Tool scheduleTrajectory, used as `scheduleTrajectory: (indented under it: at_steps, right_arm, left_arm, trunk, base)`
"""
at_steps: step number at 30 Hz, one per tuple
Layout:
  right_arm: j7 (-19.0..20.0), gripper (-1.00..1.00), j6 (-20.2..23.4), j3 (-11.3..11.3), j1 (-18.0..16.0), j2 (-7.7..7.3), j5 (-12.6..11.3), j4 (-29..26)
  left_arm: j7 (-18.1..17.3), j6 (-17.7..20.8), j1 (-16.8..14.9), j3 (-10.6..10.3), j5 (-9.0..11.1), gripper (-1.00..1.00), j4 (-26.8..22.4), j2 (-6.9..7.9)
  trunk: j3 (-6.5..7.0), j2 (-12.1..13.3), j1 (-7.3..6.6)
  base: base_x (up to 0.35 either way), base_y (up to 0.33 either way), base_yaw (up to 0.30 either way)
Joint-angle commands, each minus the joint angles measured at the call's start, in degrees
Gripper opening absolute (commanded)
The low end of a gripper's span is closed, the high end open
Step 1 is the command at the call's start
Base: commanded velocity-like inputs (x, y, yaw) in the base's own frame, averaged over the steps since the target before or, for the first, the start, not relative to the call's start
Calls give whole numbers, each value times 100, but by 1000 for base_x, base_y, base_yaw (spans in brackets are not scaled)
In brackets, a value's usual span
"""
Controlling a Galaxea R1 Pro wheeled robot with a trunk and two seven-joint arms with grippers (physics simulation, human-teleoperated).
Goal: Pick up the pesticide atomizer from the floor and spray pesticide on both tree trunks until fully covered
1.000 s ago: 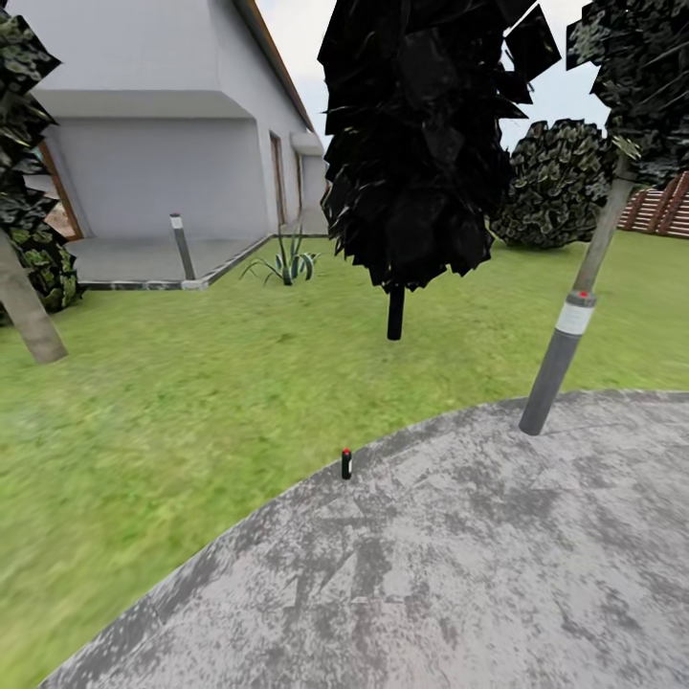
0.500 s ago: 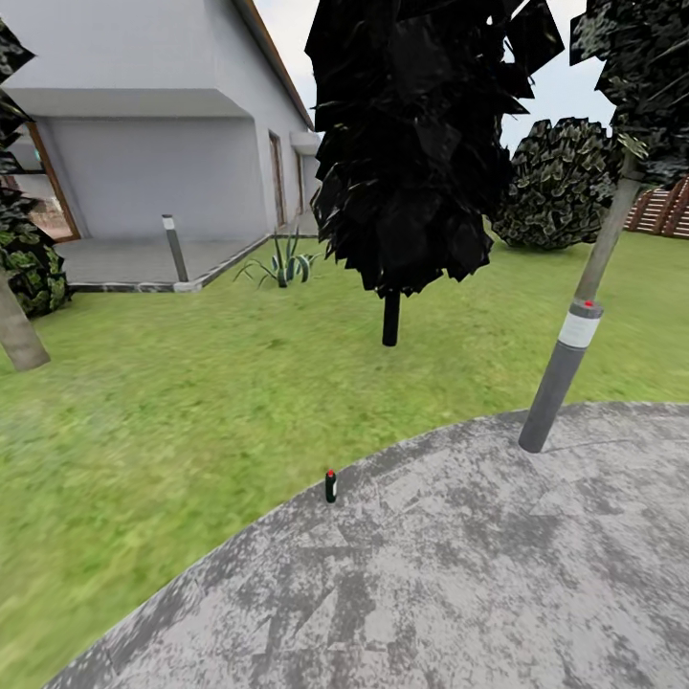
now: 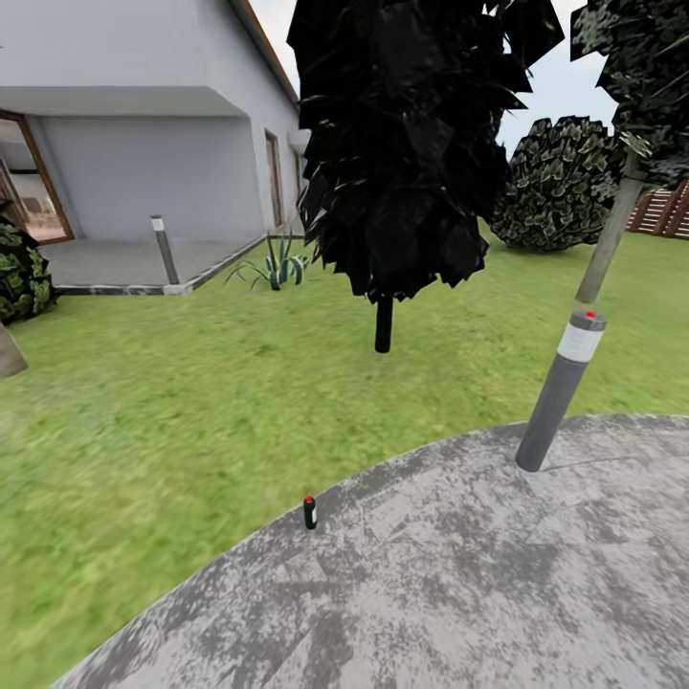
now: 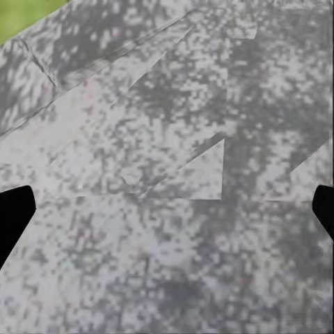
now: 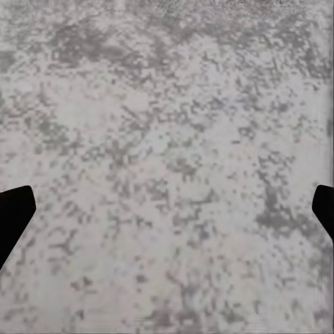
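Up front in head view, the atomizer (image 3: pixel 309 512) is standing upright on the floor, right at the curved edge where the grey patch (image 3: pixel 459 584) is meeting the grass (image 3: pixel 191 411). It's small, dark body w/ red top, nothing touching it. Well to its right a grey post (image 3: pixel 558 394) w/ a pale band and a red dot on top is rising from the patch near its far edge, leaning a bit. Directly behind the post a pale trunk (image 3: pixel 605 247) is running up to a mottled crown (image 3: pixel 641 77). Another pale trunk (image 3: pixel 8 356) is just peeking in at the left edge. Between them, on the grass, a black-green tree (image 3: pixel 402 144) is looming. Beyond: bush (image 3: pixel 555 182), fence (image 3: pixel 665 206), house (image 3: pixel 144 115), a short bollard (image 3: pixel 165 249) and a spiky plant (image 3: pixel 277 268).

Left wrist view: left gripper (image 4: pixel 167 209) is hanging over the patch, fingers (image 4: pixel 12 216) spread wide, holding nothing; a bit of grass is showing at one corner.

Right wrist view: right gripper (image 5: pixel 167 216) is doing likewise over the patch, fingers (image 5: pixel 12 212) wide apart, nothing between.
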Motion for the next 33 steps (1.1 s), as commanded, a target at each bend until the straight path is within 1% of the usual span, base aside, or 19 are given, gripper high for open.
scheduleTrajectory:
  at_steps: [1,10,15,27,33]
  right_arm:
    - [-1,100,-19,-4,-3,1,6,6]
    - [-1,100,-19,-4,-3,1,3,4]
    - [-4,100,-19,-4,-3,1,3,4]
    - [-3,100,-19,-4,-3,1,4,5]
    - [-1,100,-19,-4,-3,1,2,0]
  left_arm:
    - [6,-19,-3,12,-6,100,4,-1]
    - [6,-19,-3,12,-6,100,4,-1]
    - [7,-19,-3,12,-6,100,4,-1]
    - [7,-19,-3,12,-6,100,5,-1]
    - [8,-19,-3,13,-6,100,4,-1]
  trunk:
    - [-5,-2,2]
    - [-5,-2,2]
    - [-5,-2,2]
    - [-5,-2,2]
    - [-5,-2,2]
  base:
    - [280,-188,0]
    - [280,-188,10]
    - [279,-190,212]
    - [257,-205,270]
    - [235,-223,64]
